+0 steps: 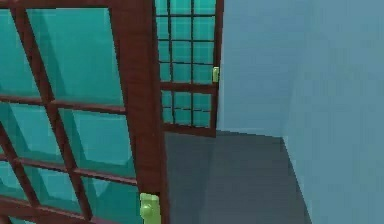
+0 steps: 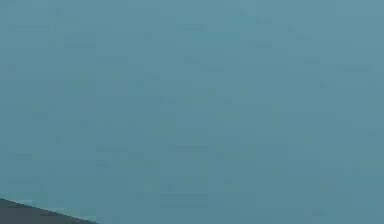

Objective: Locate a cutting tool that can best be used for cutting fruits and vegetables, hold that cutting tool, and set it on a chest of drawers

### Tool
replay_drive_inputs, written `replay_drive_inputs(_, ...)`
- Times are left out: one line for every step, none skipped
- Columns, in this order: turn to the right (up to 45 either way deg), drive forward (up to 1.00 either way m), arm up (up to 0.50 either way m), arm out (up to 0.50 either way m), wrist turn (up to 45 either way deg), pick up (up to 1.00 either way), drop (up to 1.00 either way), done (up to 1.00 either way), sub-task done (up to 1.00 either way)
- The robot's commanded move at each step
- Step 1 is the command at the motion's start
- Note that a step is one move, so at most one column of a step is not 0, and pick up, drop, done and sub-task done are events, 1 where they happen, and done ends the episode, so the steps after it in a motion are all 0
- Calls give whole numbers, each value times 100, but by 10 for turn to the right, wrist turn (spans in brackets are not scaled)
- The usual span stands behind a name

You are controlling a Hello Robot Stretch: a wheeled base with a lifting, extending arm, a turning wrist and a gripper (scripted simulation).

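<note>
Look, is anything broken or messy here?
Nothing stands out. The near red-framed glass door and the far door have whole panes, and the grey floor and blue wall show no spills or marks.

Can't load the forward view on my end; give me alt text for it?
A glass-paned door with a red-brown wooden frame stands close on the left, a yellowish handle at the picture's bottom. A second matching door stands farther back at centre, with dark grey floor and blue walls to the right.
</note>
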Motion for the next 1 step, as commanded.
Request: replay_drive_inputs(60, 0, 0, 0, 0, 0, 0, 0, 0)
